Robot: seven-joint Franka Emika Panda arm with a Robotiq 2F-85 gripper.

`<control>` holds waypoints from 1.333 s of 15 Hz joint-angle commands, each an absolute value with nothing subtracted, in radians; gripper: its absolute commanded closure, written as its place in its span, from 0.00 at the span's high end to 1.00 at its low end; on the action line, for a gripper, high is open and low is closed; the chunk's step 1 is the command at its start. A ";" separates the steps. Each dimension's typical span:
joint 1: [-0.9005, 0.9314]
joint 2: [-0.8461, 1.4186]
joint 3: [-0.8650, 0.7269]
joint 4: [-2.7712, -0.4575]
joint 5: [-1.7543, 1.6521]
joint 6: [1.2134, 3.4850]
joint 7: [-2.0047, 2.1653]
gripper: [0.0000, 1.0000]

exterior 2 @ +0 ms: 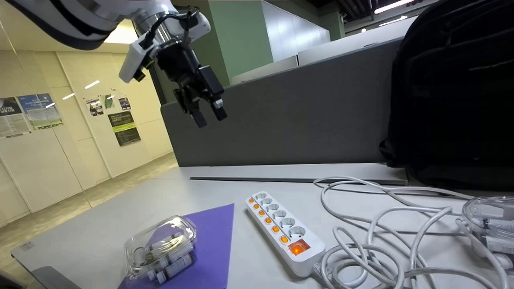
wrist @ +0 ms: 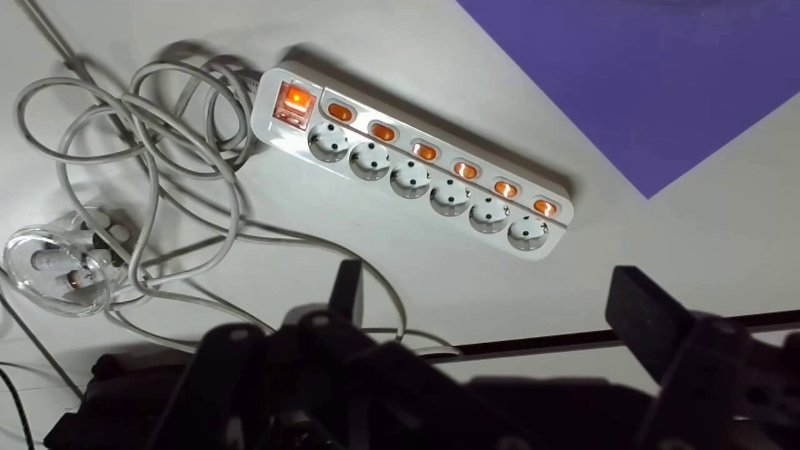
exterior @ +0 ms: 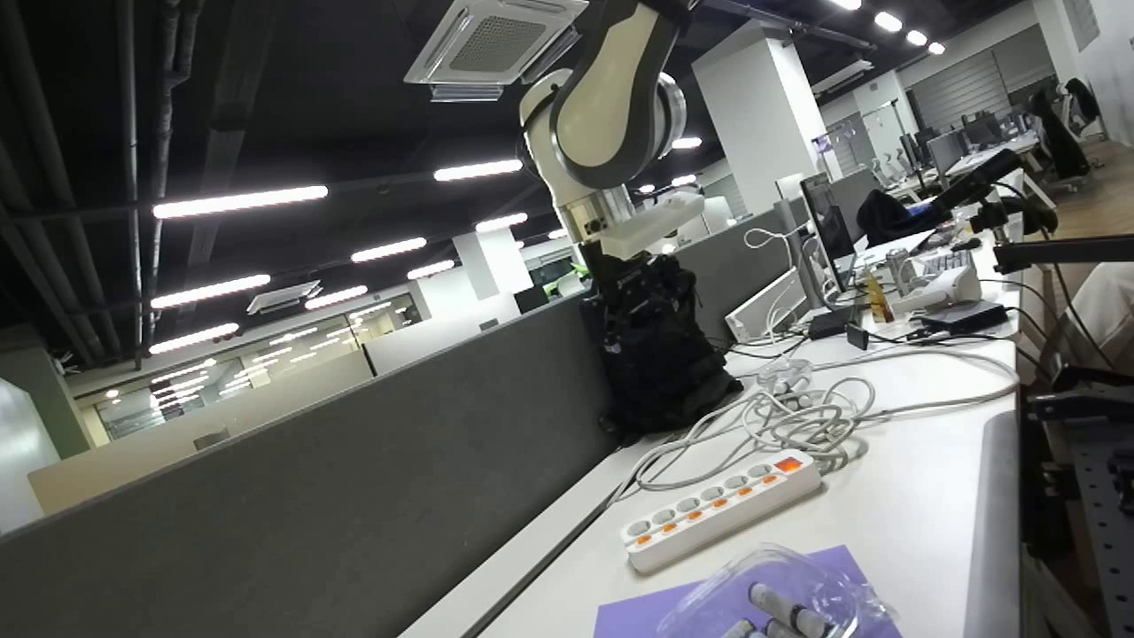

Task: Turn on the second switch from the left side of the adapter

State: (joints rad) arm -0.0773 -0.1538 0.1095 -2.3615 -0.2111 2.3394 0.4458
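Observation:
The adapter, a long white power strip, lies on the white desk in both exterior views and the wrist view. A large red-orange switch at its cord end glows. A row of small orange switches runs along one long edge beside the sockets. In the wrist view, the second small switch from the left looks darker than those further right; whether that is light or glare I cannot tell. My gripper is open and empty, well above the desk; its fingers are apart in the wrist view.
A tangled cord lies at the adapter's glowing end. A purple sheet bears a clear box of small tubes. Another clear container stands beside the cord. A grey partition and black backpack line the desk's back.

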 commanded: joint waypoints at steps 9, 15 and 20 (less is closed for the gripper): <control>-0.058 -0.019 0.053 -2.271 -0.142 2.349 0.390 1.00; -0.051 0.148 0.010 -2.166 -0.085 2.444 0.361 0.51; -0.031 0.295 -0.011 -2.047 -0.053 2.422 0.346 0.17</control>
